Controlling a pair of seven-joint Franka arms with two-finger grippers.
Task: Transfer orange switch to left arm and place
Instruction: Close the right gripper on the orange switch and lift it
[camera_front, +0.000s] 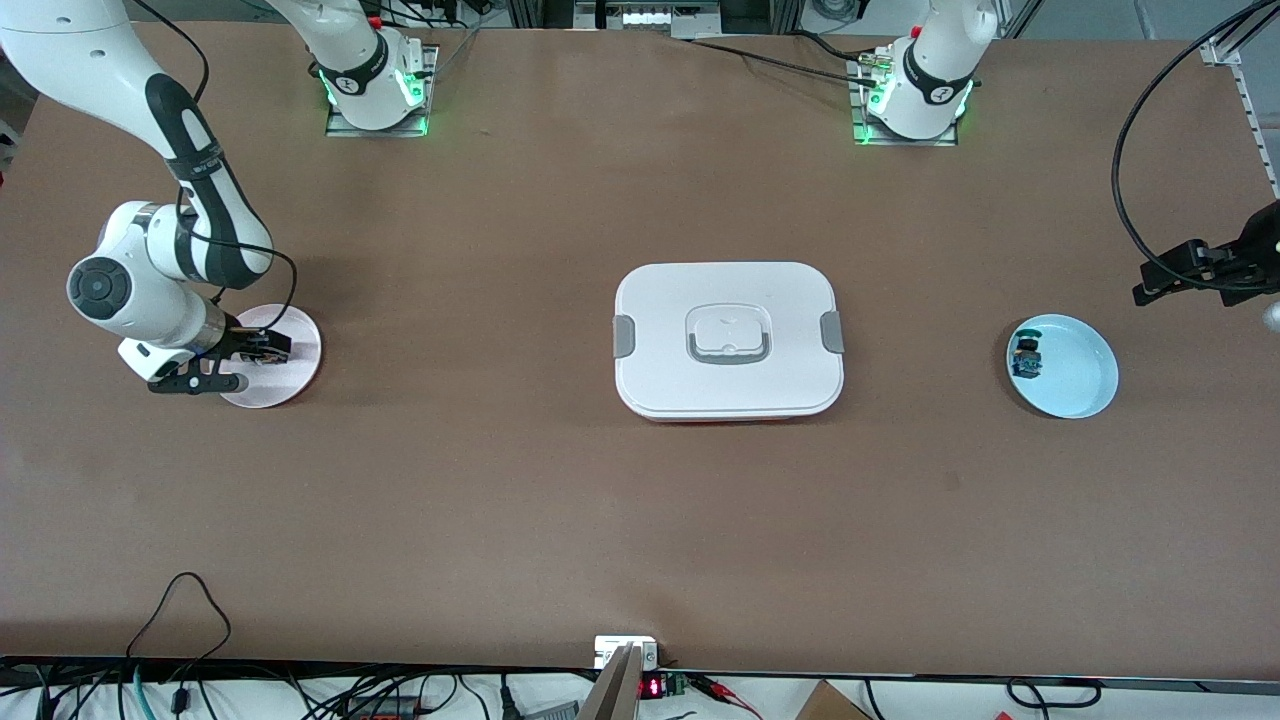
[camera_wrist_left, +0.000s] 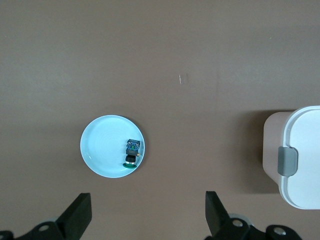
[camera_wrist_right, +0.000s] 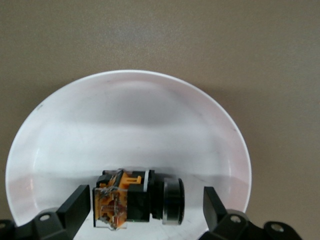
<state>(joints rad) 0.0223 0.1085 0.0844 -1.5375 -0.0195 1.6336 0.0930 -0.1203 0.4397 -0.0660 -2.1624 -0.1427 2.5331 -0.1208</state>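
**Right wrist view: my open gripper poised over the orange switch**

Table (camera_front: 560, 520), box (camera_front: 728, 340) mid-table, pink plate (camera_wrist_right: 125, 125) at my right arm's end, then the orange switch (camera_wrist_right: 135, 200) lying on it. My right gripper (camera_wrist_right: 145, 210) straddles it, unclenched; I should descend centred, then close gently. My left gripper (camera_wrist_left: 147, 215) waits, spread, above the blue plate (camera_wrist_left: 102, 150).

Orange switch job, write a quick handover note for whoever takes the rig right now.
Right claw: open, low over the pink plate at the right arm's end of the table, fingers either side of the orange switch, not closed on it.
Left claw: open, waiting high near the blue plate, which holds a blue-and-green part.
Box: mid-table between the plates, lid on.
Done: right arm's approach.
Left: grasp, lift, pass to the left arm clear of the box, set down.
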